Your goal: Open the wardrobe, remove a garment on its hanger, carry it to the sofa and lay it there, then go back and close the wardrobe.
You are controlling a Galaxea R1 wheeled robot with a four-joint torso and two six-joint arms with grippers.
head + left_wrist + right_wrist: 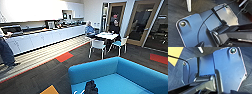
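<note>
A: Where does the job stand?

B: The sofa (120, 75) is right in front of the robot, bright blue, its seat broad and bare toward the back. At the very near edge of the seat sits a dark bunched shape (90, 87) with a sliver of something pale (79, 92) beside it. I take that for the garment and perhaps its hanger, but it is cut off by the frame edge and I would not swear to it.

A: And the end effectors?

B: Both are open; both wrist views give mostly the robot's own dark plate over dark carpet (175, 15).

A: So what could go wrong?

B: If that dark heap is the garment, it lies close to the seat's front lip. Limp fabric bunched there could slide to the floor, or catch on an arm and be dragged off.

A: Anything around the robot?

B: A white chair (98, 46) and a table (107, 35) with seated people stand beyond the sofa, and a person (6, 51) stands by the counter (45, 37). A wide turn could clip someone.
</note>
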